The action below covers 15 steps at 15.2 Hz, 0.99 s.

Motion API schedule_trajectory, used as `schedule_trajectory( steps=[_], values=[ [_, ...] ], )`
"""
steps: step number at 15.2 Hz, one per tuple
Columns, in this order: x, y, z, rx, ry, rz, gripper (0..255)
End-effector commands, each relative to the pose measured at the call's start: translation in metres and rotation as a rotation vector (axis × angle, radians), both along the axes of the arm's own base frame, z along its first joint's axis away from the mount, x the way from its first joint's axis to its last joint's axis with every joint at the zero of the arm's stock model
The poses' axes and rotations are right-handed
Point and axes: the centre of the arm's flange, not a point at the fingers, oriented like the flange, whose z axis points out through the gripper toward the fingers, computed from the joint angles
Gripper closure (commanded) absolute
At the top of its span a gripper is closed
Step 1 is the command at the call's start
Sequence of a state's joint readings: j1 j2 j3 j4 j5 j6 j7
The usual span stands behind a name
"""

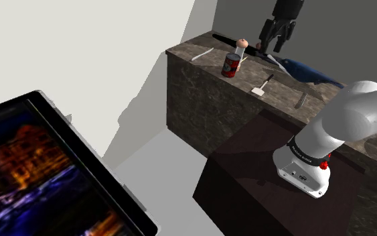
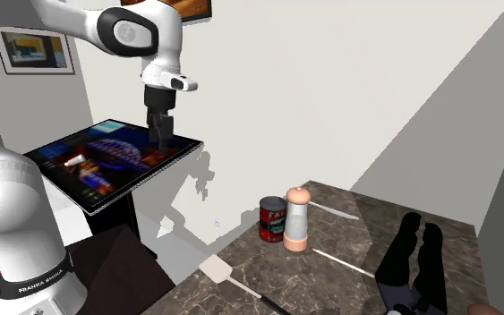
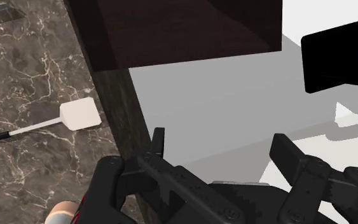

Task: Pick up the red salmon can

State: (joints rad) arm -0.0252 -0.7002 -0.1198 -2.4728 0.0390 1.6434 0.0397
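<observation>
The red salmon can [image 1: 231,65] stands upright on the dark marble-patterned surface [image 1: 200,87], near the surface's end at the shoulder view's left, with a white grinder [image 2: 296,220] with a tan top just beside it on the second exterior view's right. A white-bladed spatula [image 1: 262,84] lies flat on the same surface, nearer the robot's stand [image 1: 247,181] and apart from the can. The black gripper [image 3: 220,141] hangs in the air well apart from the can, its fingers spread wide and holding nothing.
</observation>
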Motion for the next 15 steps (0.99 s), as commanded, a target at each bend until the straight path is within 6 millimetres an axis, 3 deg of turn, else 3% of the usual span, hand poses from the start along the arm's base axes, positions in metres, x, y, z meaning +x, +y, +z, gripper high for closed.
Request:
schedule_trajectory(
  steps=[1, 15],
  values=[
    [0.015, -0.015, -0.014, -0.011, -0.013, 0.010, 0],
    [0.117, -0.115, -0.106, -0.078, -0.086, 0.072, 0]
  ],
)
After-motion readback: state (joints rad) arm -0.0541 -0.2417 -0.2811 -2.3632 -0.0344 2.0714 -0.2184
